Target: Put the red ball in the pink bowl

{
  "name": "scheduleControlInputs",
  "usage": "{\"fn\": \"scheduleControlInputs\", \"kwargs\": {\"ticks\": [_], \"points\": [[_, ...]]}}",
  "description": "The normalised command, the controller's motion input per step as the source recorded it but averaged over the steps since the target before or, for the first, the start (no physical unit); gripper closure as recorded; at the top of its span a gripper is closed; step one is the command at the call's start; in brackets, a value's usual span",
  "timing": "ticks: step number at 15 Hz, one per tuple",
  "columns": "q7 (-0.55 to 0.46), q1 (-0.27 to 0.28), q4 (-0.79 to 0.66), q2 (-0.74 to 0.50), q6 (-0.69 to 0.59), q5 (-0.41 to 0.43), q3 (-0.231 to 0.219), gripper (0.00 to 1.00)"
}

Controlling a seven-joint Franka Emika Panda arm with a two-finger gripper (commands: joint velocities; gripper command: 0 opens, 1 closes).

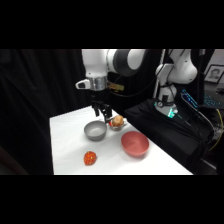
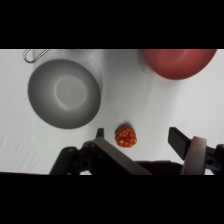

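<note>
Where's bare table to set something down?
Free: the near left strip around the red ball, and the left edge beside the grey bowl. Crowded: the far corner, where the grey bowl, small bowl, gripper and pink bowl cluster.

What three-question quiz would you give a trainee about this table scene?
1. True or false: the red ball already lies in the pink bowl.
2. How many bowls stand on the table in the side view? A two, B three, C four.
3. Fill in: in the wrist view the jaws stand ____, holding nothing.

Key: 1 false, the ball lies on the table; 2 B; 3 open.
</note>
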Motion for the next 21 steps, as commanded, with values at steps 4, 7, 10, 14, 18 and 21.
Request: {"fn": "scheduleControlInputs", "kwargs": {"ticks": [4,7,10,14,18,21], "points": [[0.01,-0.018,0.08,0.05,-0.02,0.022,0.024,0.00],[0.10,0.003,0.27,0.20,-0.03,-0.037,0.025,0.00],[0.15,0.012,0.45,0.37,-0.05,-0.073,0.018,0.00],[0.15,0.008,0.51,0.40,-0.07,-0.071,0.012,0.00],[0.15,0.017,0.55,0.36,-0.12,-0.072,0.012,0.00],[0.20,0.046,0.53,0.34,-0.13,-0.091,0.002,0.00]]}}
